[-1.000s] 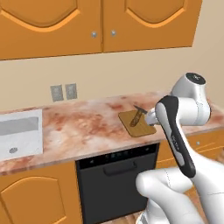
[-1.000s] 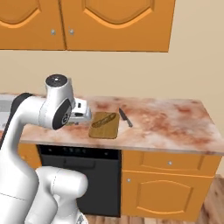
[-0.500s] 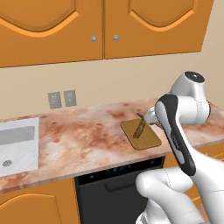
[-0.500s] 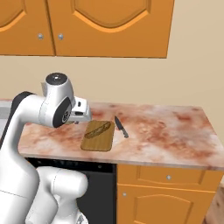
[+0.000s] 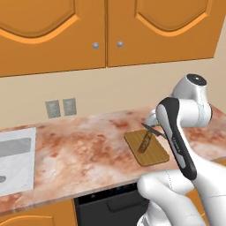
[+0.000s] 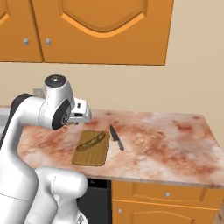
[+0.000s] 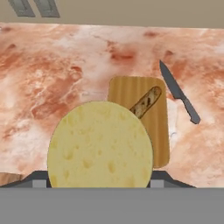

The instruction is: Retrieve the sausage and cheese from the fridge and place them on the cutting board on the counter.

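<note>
Cheese [image 7: 100, 146] gripped between my fingers [image 7: 99, 181], spread wide around it, hanging above the bench [image 7: 52, 70]. Cutting board [image 7: 159, 144] lies just ahead and below, long axis away from me. Sausage [image 7: 146, 102] rests diagonally on it; knife [image 7: 179, 92] right of board.

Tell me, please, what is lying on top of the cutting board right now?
The sausage lies diagonally on the cutting board. In the hand view, the cheese held in the pincer covers the board's near left part, so that part cannot be checked. The knife lies beside the board, on the counter.
</note>
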Robot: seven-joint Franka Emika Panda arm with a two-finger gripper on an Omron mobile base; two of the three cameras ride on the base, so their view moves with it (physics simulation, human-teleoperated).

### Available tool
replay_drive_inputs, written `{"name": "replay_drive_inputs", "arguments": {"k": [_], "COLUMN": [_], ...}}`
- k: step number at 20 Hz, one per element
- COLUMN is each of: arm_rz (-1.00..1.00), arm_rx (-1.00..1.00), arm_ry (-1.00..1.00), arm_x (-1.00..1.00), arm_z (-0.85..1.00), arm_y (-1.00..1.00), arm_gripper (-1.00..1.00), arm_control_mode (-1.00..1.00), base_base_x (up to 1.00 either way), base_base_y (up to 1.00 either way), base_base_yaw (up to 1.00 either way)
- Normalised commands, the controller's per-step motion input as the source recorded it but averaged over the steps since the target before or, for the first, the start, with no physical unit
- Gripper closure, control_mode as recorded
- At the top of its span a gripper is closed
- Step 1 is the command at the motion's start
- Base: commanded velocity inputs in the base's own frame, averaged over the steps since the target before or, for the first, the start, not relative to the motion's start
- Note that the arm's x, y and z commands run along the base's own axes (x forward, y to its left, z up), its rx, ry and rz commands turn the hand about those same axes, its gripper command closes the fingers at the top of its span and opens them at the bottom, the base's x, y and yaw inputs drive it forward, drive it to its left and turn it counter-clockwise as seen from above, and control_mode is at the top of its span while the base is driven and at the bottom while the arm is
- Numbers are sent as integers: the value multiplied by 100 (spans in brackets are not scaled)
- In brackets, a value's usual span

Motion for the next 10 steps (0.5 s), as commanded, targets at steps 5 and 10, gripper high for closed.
{"name": "replay_drive_inputs", "arguments": {"k": [5, 10], "arm_rz": [0, 0], "arm_rx": [0, 0], "arm_ry": [0, 0], "arm_x": [0, 0], "arm_z": [0, 0], "arm_y": [0, 0], "arm_gripper": [100, 100], "arm_control_mode": [100, 100], "base_base_x": [32, 0], "base_base_y": [-10, 0], "base_base_yaw": [0, 0]}}
